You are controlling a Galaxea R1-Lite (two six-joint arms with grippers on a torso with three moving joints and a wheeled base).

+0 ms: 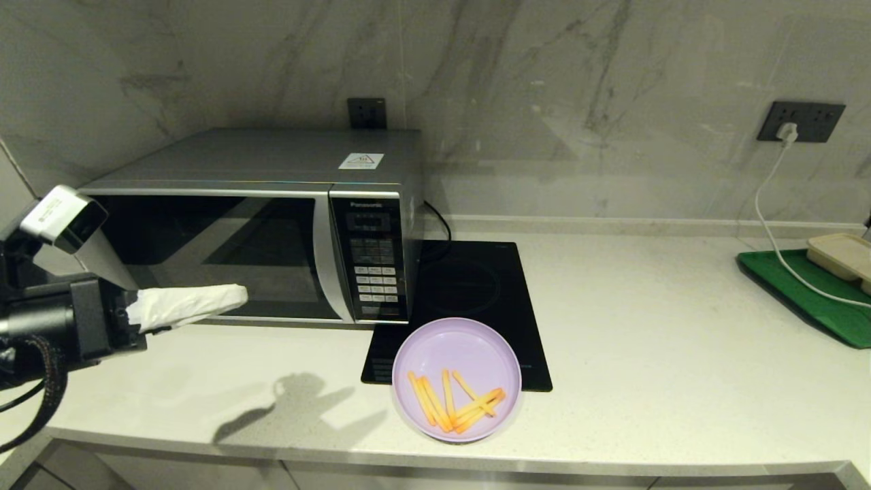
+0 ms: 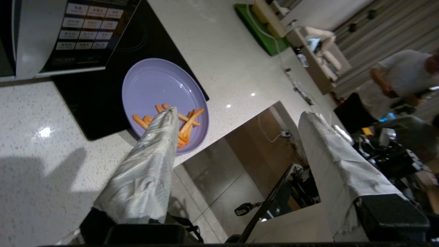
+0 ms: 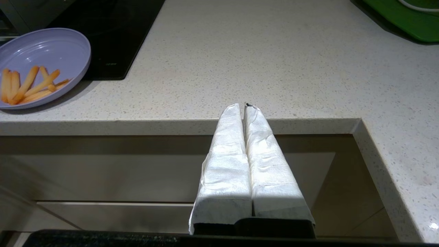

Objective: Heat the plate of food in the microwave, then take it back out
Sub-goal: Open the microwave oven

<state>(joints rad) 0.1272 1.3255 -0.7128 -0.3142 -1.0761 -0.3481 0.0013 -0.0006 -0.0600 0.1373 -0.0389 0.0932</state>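
surface (image 1: 646, 320): pale speckled stone, runs the whole width under a grey marble-look wall, everything sits on it

microwave (image 1: 272, 224): big silver-grey box at the far left, dark glass door closed, curved silver handle strip next to the button panel on its right side. Long axis goes left-right, door faces the near edge. Can't see anything through the glass

hob (image 1: 476, 306): flat black glass slab just right of the microwave, lying flush on the surface

green tray (image 1: 810, 299): far right, flat plastic, with a beige rectangular box (image 1: 844, 255) on it. What's in the box I can't tell. A white cable from the wall socket trails over it

plate of food (image 1: 457, 378): round shallow lilac plastic, raised rim, sitting at the near edge with its far side overlapping the hob's near edge. Holds a small bunch of thin orange-yellow fry sticks (image 1: 454, 401), all piled in the near half, mostly pointing near-to-far and fanned a bit

left pincer (image 2: 240, 116): off to the left in front of the microwave door, above the surface, wrapped white fingers well apart, nothing between them, pointing right

right pincer (image 3: 244, 107): low at the near edge of the surface, right of the plate, wrapped fingers pressed together on nothing
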